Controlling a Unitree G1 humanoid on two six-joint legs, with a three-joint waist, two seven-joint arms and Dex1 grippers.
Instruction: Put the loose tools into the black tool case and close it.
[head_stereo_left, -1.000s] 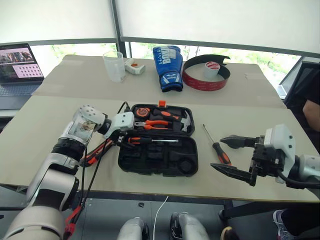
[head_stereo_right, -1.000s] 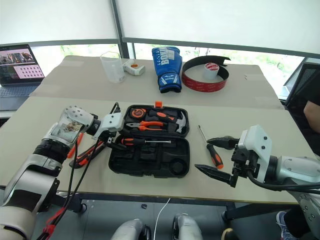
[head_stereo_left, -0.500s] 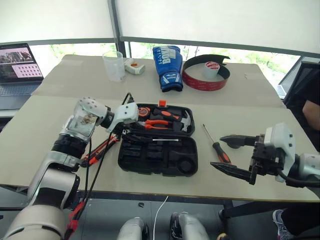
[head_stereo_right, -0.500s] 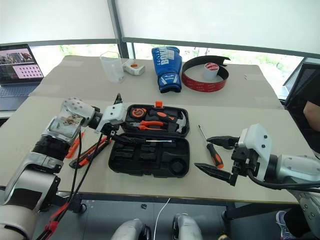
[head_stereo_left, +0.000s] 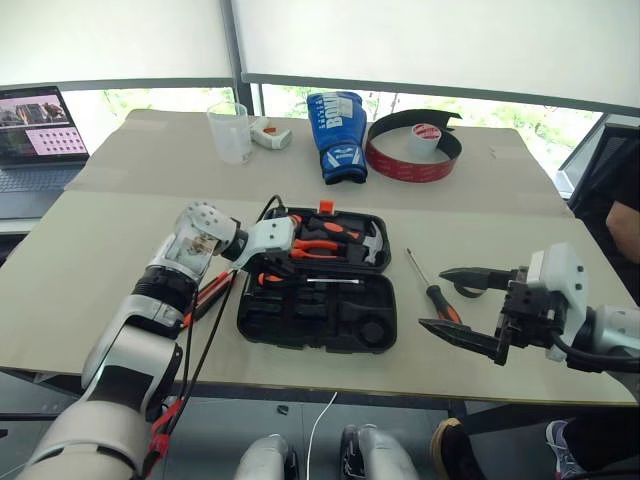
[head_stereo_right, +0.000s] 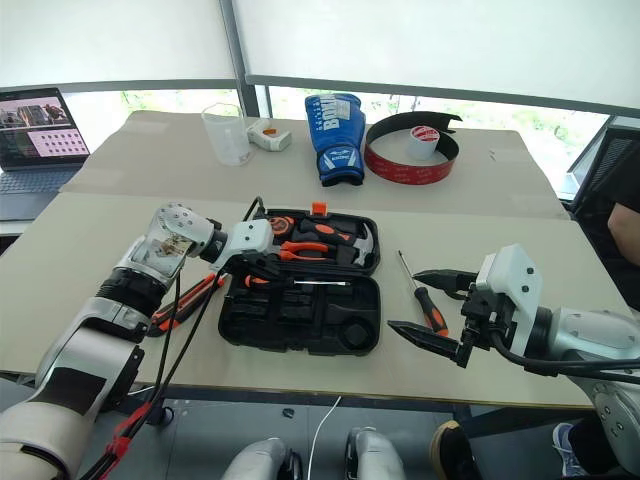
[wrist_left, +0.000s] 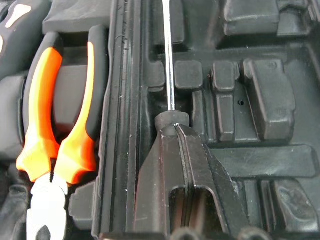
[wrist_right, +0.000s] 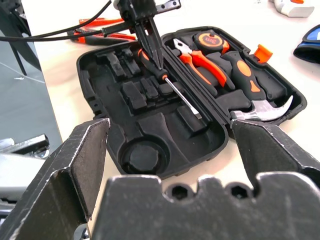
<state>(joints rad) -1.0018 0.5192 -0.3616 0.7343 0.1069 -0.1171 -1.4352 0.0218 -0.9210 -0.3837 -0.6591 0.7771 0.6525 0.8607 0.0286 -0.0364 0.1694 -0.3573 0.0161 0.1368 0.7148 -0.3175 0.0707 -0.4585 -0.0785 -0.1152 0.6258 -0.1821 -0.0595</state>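
Note:
The black tool case (head_stereo_left: 320, 322) lies open at the table's middle. Its far half holds orange-handled pliers (wrist_left: 60, 140), a hammer and a tape measure. A black-and-orange screwdriver (head_stereo_left: 330, 282) lies in a slot of the near half. My left gripper (head_stereo_left: 262, 270) is shut, pointing down with its tips on that screwdriver's handle; its fingers (wrist_left: 175, 165) cover the handle. Another screwdriver (head_stereo_left: 438, 302) lies on the table right of the case. My right gripper (head_stereo_left: 432, 298) hovers open above it. More orange-and-black tools (head_stereo_right: 190, 298) lie left of the case, partly under cables.
At the back of the table stand a clear beaker (head_stereo_left: 230, 130), a small white box (head_stereo_left: 271, 133), a blue boxing glove (head_stereo_left: 337, 135) and a black-and-red curved band (head_stereo_left: 412, 158) around a tape roll (head_stereo_left: 425, 134). A laptop (head_stereo_left: 38, 122) sits far left. A person's arm (head_stereo_left: 622, 215) shows at the right edge.
My left gripper has closed and moved right over the case onto the screwdriver's handle. The right gripper stayed in place, open.

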